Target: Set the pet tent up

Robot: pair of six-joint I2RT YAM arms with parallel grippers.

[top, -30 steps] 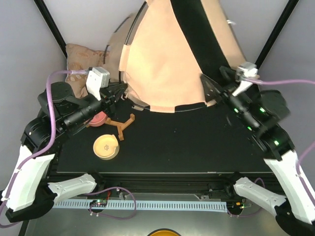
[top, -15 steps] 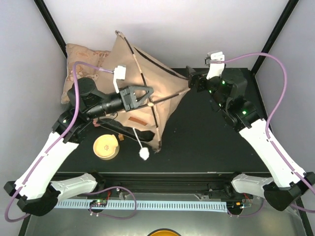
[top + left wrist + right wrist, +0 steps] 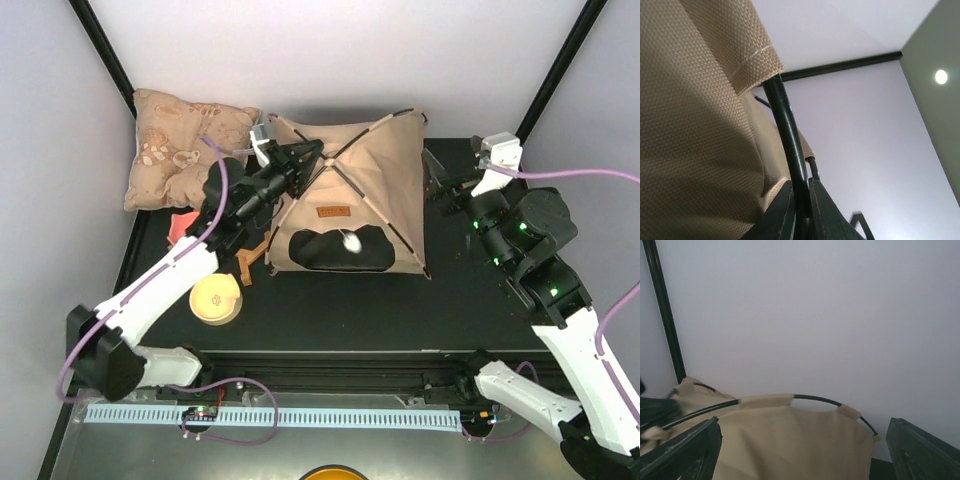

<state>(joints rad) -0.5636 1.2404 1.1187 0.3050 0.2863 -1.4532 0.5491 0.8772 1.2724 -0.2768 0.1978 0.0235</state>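
We judge the set-up to be near its end. The tan canvas pet tent with black crossing poles stands upright as a dome. Its small brown rectangular label patch and dark doorway face the arms' bases. The tent sits between our two claws, gripped by the left one and just beside the right.

Our left claw is clamped on a thin black flexible pole near the poles' crossing on top of the tent. In the left wrist view the fingers pinch this pole from both sides. Tan fabric presses against the claw's left side, and the pole runs up and away from the fingertips. Our right claw is spread wide with nothing between its fingers. The tent's right wall and a curved pole lie ahead of it, apart from it as far as we can tell.

The step in hand, we think, is the last seating of that pole. The next move calls for a gentle release, so the sprung frame does not jump, and then a retreat up and back without snagging the fabric sleeve. The right claw is well placed to steady the wall ahead of it if the tent shifts. A Y-shaped brown wooden piece and a round pale wooden dish lie nearer our bases than the left claw. A puffy beige patterned cushion lies to its left, so the retreat should pass above them.
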